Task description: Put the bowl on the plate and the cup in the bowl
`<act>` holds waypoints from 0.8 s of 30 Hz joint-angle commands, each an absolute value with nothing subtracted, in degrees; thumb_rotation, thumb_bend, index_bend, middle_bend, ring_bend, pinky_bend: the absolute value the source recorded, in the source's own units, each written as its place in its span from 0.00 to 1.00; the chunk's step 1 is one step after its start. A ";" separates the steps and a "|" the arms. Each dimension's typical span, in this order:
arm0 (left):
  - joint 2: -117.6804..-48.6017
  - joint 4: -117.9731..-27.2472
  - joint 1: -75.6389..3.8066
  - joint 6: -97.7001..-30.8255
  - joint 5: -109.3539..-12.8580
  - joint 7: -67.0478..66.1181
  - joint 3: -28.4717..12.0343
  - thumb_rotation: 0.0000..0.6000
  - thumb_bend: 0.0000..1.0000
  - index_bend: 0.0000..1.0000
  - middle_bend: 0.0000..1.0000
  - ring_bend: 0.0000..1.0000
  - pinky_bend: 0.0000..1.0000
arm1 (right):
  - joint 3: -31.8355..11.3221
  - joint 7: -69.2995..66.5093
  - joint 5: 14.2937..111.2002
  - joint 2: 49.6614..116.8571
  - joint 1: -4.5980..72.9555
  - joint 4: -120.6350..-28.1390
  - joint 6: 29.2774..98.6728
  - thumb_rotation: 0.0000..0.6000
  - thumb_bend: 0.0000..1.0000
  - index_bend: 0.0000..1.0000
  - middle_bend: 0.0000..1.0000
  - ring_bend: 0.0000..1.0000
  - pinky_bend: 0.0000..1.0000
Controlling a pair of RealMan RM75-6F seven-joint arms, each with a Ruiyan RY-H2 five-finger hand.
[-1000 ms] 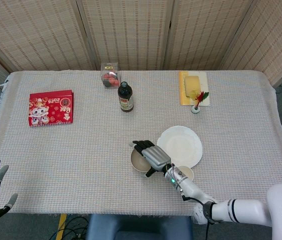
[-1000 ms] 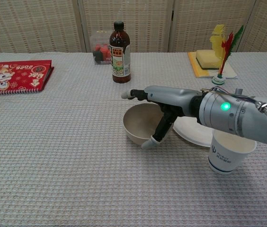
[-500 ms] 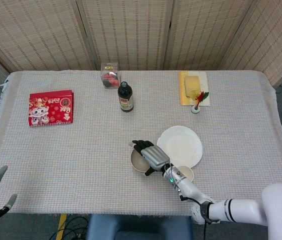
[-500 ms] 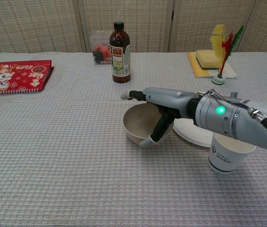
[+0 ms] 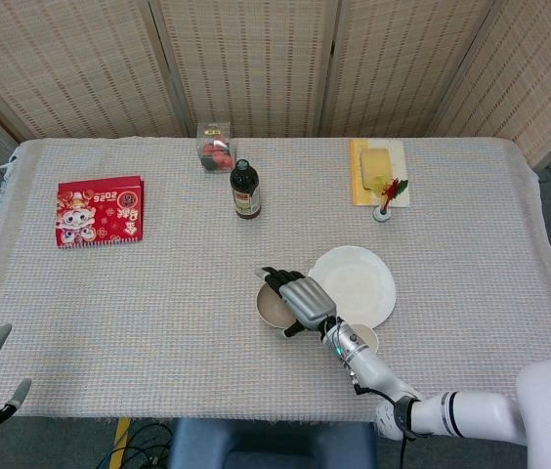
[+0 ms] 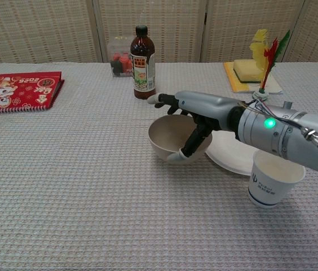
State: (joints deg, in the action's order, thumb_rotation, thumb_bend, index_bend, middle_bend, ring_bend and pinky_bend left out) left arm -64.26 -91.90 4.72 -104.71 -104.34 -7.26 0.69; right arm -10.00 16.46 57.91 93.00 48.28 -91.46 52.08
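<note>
Right hand (image 6: 195,116) gripping one bowl (image 6: 173,137) near one plate (image 6: 232,155), one cup (image 6: 273,179)

right hand (image 6: 195,121) seemingly gripping bowl (image 6: 173,137) near plate (image 6: 232,157)

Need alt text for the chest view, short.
The robot's right hand grips the near rim of a beige bowl beside a white plate, with a paper cup nearer the camera. A brown bottle and red book sit behind on the cloth-covered table.

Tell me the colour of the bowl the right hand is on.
Beige bowl, plain; clearest in the chest view.
</note>
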 commanded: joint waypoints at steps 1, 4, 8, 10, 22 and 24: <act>-64.38 -91.90 4.64 -104.45 -104.35 -7.55 0.69 1.00 0.31 0.00 0.00 0.00 0.26 | -11.42 16.26 58.45 90.93 47.78 -93.32 53.67 1.00 0.26 0.00 0.05 0.16 0.36; -64.53 -91.98 4.55 -104.08 -104.32 -8.00 0.72 1.00 0.31 0.00 0.00 0.00 0.26 | -12.46 16.10 58.21 88.55 47.45 -94.57 54.24 1.00 0.26 0.00 0.06 0.16 0.36; -64.72 -91.99 4.49 -103.83 -104.21 -8.49 0.64 1.00 0.31 0.00 0.00 0.00 0.26 | -12.75 16.35 57.45 85.01 46.81 -95.32 54.26 1.00 0.26 0.00 0.06 0.16 0.36; -64.83 -91.95 4.42 -103.65 -103.97 -8.66 0.51 1.00 0.31 0.00 0.00 0.00 0.26 | -12.44 16.05 57.26 82.89 46.16 -95.75 54.04 1.00 0.26 0.00 0.06 0.16 0.36; -66.04 -92.19 3.47 -101.17 -103.42 -11.52 0.36 1.00 0.31 0.00 0.00 0.00 0.26 | -6.85 12.22 62.74 74.32 41.02 -97.17 53.03 1.00 0.25 0.00 0.06 0.16 0.36; -66.15 -92.22 3.38 -100.92 -103.42 -11.77 0.40 1.00 0.31 0.00 0.00 0.00 0.26 | -6.03 11.93 63.78 74.09 40.31 -96.95 53.32 1.00 0.25 0.00 0.06 0.16 0.36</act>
